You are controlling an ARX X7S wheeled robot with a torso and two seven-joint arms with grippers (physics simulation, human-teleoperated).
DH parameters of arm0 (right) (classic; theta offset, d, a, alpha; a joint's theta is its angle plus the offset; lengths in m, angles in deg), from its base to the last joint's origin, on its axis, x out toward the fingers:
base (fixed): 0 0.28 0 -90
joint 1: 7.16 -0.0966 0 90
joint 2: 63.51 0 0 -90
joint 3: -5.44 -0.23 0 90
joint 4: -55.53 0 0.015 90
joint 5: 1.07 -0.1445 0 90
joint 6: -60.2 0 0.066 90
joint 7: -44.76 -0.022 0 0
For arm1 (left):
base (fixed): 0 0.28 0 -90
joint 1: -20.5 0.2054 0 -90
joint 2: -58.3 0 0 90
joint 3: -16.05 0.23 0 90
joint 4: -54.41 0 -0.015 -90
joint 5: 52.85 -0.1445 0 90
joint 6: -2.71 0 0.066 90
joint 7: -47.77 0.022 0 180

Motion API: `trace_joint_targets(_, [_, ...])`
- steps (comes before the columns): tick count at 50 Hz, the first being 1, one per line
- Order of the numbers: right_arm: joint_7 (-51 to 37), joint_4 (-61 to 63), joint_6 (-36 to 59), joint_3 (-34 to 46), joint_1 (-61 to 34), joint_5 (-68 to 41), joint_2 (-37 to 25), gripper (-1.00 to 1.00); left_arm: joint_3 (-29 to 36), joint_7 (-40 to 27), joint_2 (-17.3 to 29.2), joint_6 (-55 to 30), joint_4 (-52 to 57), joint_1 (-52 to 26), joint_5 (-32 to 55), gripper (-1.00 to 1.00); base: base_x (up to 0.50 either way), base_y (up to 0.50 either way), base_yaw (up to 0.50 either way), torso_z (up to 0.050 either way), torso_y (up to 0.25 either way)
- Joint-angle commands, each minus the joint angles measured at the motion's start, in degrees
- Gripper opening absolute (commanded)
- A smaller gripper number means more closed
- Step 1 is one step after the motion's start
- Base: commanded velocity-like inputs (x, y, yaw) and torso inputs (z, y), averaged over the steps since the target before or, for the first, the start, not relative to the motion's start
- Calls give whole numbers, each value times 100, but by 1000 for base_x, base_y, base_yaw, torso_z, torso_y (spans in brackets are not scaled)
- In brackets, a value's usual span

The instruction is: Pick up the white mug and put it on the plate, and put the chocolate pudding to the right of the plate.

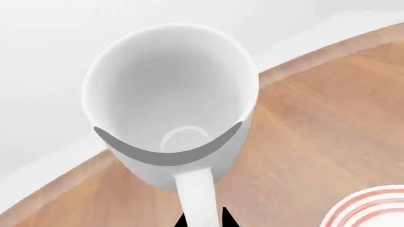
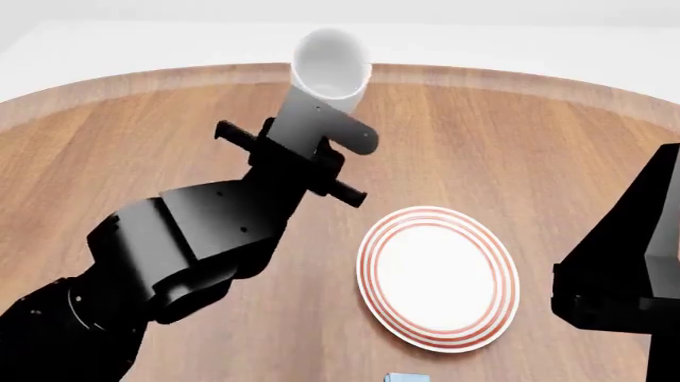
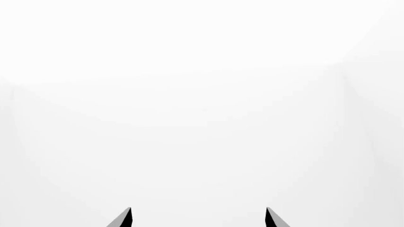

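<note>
My left gripper [image 2: 324, 147] is shut on the handle of the white mug [image 2: 327, 79] and holds it tilted in the air over the back of the wooden table [image 2: 552, 143]. In the left wrist view the mug [image 1: 170, 99] shows its open mouth, with its handle between my black fingertips [image 1: 228, 218]. The plate [image 2: 438, 277] with red-orange rings lies on the table to the right of and nearer than the mug; its edge shows in the left wrist view [image 1: 369, 210]. A light blue corner of the chocolate pudding [image 2: 408, 377] shows at the head view's bottom edge. My right gripper [image 3: 198, 216] is open and empty, facing white background.
The right arm's black body [image 2: 627, 278] stands at the right side of the head view. The table's curved back edge [image 2: 510, 79] runs behind the mug.
</note>
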Motion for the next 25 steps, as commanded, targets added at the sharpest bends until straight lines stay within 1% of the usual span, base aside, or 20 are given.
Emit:
trace_joint_targets(1, [123, 39, 11, -114, 15, 121, 83, 100, 491, 1455, -47, -100, -382, -804, -183, -100, 0, 0, 0, 0, 0])
trace_joint_targets(4, [116, 40, 24, -112, -6, 108, 71, 100, 744, 1970, -46, -28, -547, -1040, -282, -100, 0, 0, 0, 0, 0])
trace_joint_targets(7, [113, 41, 21, -108, -9, 111, 64, 100, 949, 2195, -50, -61, -619, -1224, -400, -100, 0, 0, 0, 0, 0])
trace_joint_targets(9, [107, 35, 15, -118, -1, 105, 60, 100, 1071, 2545, -11, -105, -604, -1445, -377, -100, 0, 0, 0, 0, 0])
trace_joint_targets(10, [102, 39, 17, -123, 0, 98, 56, 100, 1112, 2613, -3, -69, -613, -1504, -425, -100, 0, 0, 0, 0, 0])
trace_joint_targets(11, [97, 46, 20, -127, -1, 90, 52, 100, 1170, 2763, -23, -218, -673, -1600, -344, -100, 0, 0, 0, 0, 0])
trace_joint_targets(14, [100, 23, 4, -109, -3, 101, 55, 100, 1267, 2966, -26, -163, -719, -1762, -423, -100, 0, 0, 0, 0, 0])
trace_joint_targets(19, [87, 44, 15, -108, -1, 84, 40, 100, 1235, 3552, -123, -306, -903, -2019, -90, -100, 0, 0, 0, 0, 0])
trace_joint_targets(20, [82, 51, 20, -114, 1, 67, 35, 100, 1121, 3652, -168, -347, -976, -2003, 99, -100, 0, 0, 0, 0, 0])
trace_joint_targets(21, [80, 61, 22, -113, 2, 77, 31, 100, 1197, 3759, -180, -337, -962, -2038, 77, -100, 0, 0, 0, 0, 0])
trace_joint_targets(23, [76, 67, 18, -114, 5, 66, 26, 100, 1147, 3759, -232, -304, -1037, -2002, 117, -100, 0, 0, 0, 0, 0])
trace_joint_targets(24, [70, 66, 31, -114, -1, 62, 22, 100, 1129, 3955, -308, -398, -1204, -2008, 286, -100, 0, 0, 0, 0, 0])
trace_joint_targets(25, [65, 69, 31, -118, -3, 63, 20, 100, 1064, 3993, -347, -394, -1284, -1960, 379, -100, 0, 0, 0, 0, 0])
